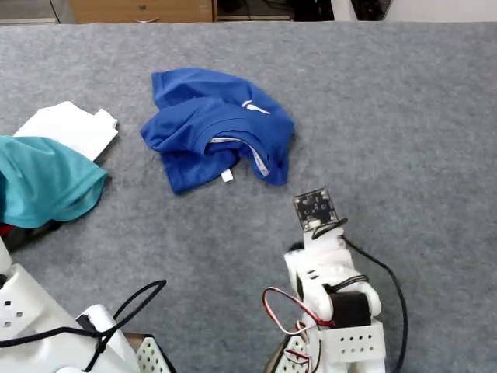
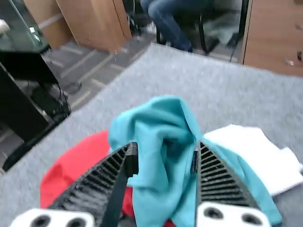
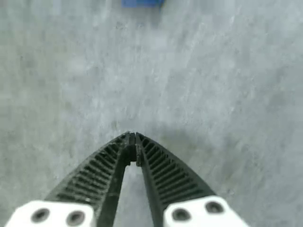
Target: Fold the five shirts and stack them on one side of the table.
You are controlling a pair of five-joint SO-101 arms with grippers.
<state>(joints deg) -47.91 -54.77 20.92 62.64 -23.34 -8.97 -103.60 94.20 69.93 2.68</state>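
Note:
A crumpled blue shirt (image 1: pixel 217 128) lies mid-table, its edge also in the right wrist view (image 3: pixel 142 2). At the left edge a teal shirt (image 1: pixel 43 179) is heaped over a folded white shirt (image 1: pixel 74 128) and a red shirt (image 2: pixel 71 165). My left gripper (image 2: pixel 164 146) is open well above the pile, with nothing between its fingers and the teal and white shirts (image 2: pixel 255 151) beyond. My right gripper (image 3: pixel 133 138) is shut on nothing, low over bare grey mat short of the blue shirt. The right arm (image 1: pixel 334 295) stands at the near edge.
The grey mat (image 1: pixel 404 116) covers the whole table, with open room to the right and at the back. The left arm's white base (image 1: pixel 39 326) and cables fill the near left corner. Wooden cabinets (image 2: pixel 274 33) and a seated person are beyond the table.

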